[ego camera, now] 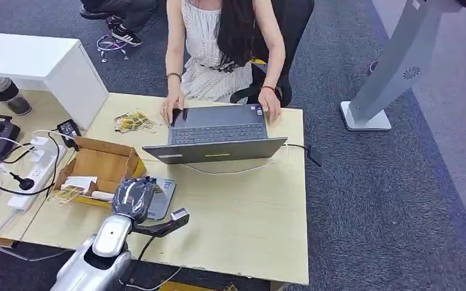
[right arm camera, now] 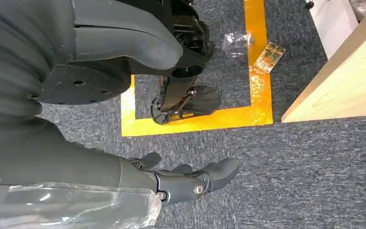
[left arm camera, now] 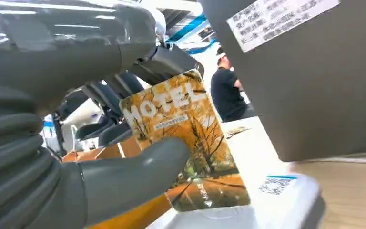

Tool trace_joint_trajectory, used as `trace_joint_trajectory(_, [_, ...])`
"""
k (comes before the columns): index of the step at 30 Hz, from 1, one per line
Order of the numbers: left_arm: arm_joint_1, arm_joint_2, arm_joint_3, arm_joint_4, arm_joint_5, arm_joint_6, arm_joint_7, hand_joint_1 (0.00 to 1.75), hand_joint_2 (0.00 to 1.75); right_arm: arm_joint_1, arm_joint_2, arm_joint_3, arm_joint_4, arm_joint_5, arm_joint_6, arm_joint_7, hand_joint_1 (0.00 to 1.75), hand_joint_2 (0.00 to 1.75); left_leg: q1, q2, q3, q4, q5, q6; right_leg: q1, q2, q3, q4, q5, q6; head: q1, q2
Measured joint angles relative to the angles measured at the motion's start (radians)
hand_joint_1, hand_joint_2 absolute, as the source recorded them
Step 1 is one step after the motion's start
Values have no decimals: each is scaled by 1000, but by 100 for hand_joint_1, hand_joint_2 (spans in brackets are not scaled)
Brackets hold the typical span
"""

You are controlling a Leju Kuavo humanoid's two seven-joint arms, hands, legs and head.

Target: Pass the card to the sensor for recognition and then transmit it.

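Card [left arm camera: 186, 148], pinched in the left hand [ego camera: 133, 197], is hovering over the sensor [left arm camera: 248, 214]; lowering flat helps (right hand [right arm camera: 190, 183] is hanging loosely open).

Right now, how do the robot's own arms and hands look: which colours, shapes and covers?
The left arm is silver and rounded, with a dark bracket at the wrist. The left hand has a grey ribbed cover, a thick grey thumb and darker fingers. The right hand looks alike: grey ribbed cover, dark fingers with small metal screws, clear plastic film near the wrist.
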Motion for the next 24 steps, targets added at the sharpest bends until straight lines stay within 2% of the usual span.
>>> trace_joint_trajectory(11, [-22, -2, 0, 30, 0, -13, 11, 175, 175, 0, 0, 5, 0, 1, 0, 2, 0, 175, 0, 0, 2, 0, 0, 0, 0, 0, 1, 0, 0, 0, 0, 0])
trace_joint_trajectory(17, [-15, -1, 0, 30, 0, 105, -22, 175, 175, 0, 0, 8, 0, 0, -2, 1, 0, 175, 0, 0, 1, 0, 0, 0, 0, 0, 1, 0, 0, 0, 0, 0])
trace_joint_trajectory(24, [-10, -1, 0, 18, 0, 124, -24, 175, 175, 0, 0, 10, 0, 0, -1, 0, 0, 175, 0, 0, 0, 0, 0, 0, 0, 0, 1, 0, 0, 0, 0, 0])
